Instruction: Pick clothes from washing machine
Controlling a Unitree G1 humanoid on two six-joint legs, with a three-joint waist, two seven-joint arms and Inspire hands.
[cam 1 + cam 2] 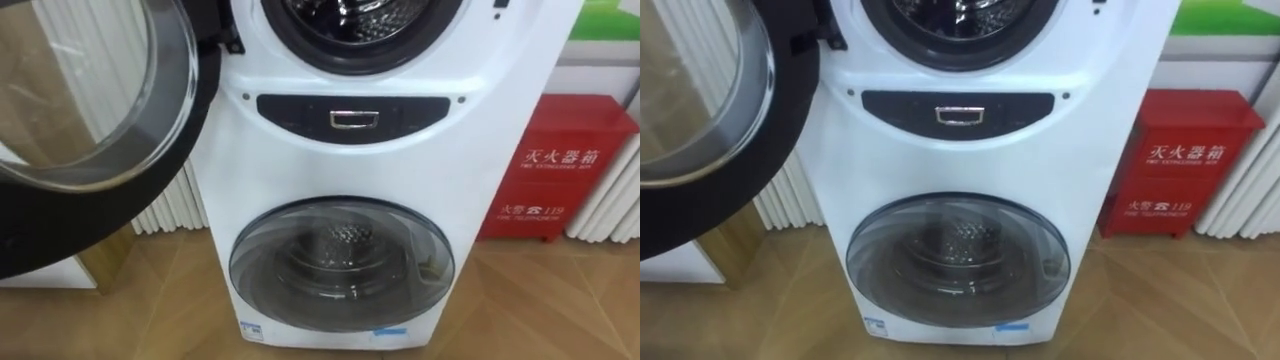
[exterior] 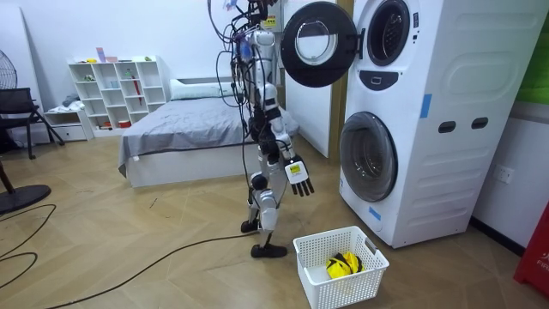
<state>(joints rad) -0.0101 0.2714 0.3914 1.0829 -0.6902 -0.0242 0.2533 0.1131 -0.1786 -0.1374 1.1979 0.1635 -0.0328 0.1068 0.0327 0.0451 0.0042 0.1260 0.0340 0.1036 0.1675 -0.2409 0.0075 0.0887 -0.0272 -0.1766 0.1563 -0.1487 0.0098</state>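
I stand facing a white stacked washing machine [image 1: 400, 150]. Its upper round door [image 1: 90, 120] is swung open to my left, and the upper drum opening [image 1: 350, 25] shows bare metal inside. The lower door [image 1: 342, 265] is closed, with a grey drum behind the glass. In the room view a white laundry basket [image 2: 341, 245] sits on the floor beside my feet, and a yellow and black cloth [image 2: 343, 264] lies in it. My right hand [image 2: 298, 176] hangs at thigh height with its fingers straight, holding nothing.
A red cabinet [image 1: 560, 170] stands against the wall right of the machine, with a white pleated curtain beside it. Another curtain [image 1: 175, 215] is behind the open door. A bed [image 2: 184, 129] and white shelves [image 2: 120, 90] are behind me on the wooden floor.
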